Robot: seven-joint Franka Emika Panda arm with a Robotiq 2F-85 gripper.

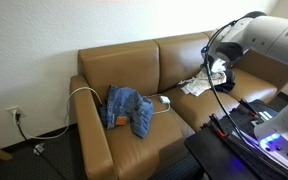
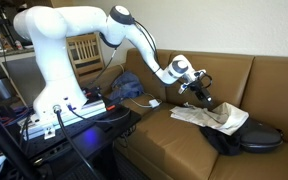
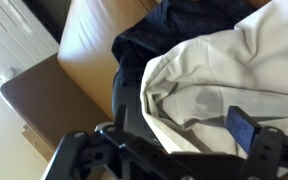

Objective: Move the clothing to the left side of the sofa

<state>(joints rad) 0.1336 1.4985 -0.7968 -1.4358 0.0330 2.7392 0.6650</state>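
A white cloth (image 1: 197, 86) lies crumpled on one seat of the brown sofa (image 1: 134, 60), partly over a dark garment (image 2: 249, 138). It shows in an exterior view (image 2: 219, 118) and fills the wrist view (image 3: 224, 70), with the dark garment (image 3: 154, 40) behind it. A pair of blue jeans (image 1: 129, 108) lies on the other seat, also visible in an exterior view (image 2: 129, 88). My gripper (image 1: 217, 70) (image 2: 202, 92) hovers just above the white cloth. In the wrist view its jaws (image 3: 179, 135) are open on either side of the cloth, holding nothing.
A white cable (image 1: 84, 92) and a small white object (image 1: 165, 99) lie by the jeans. A wall outlet (image 1: 14, 114) sits low on the wall. A wooden chair (image 2: 84, 50) stands behind the arm. The robot base with cables (image 2: 54, 120) is in front of the sofa.
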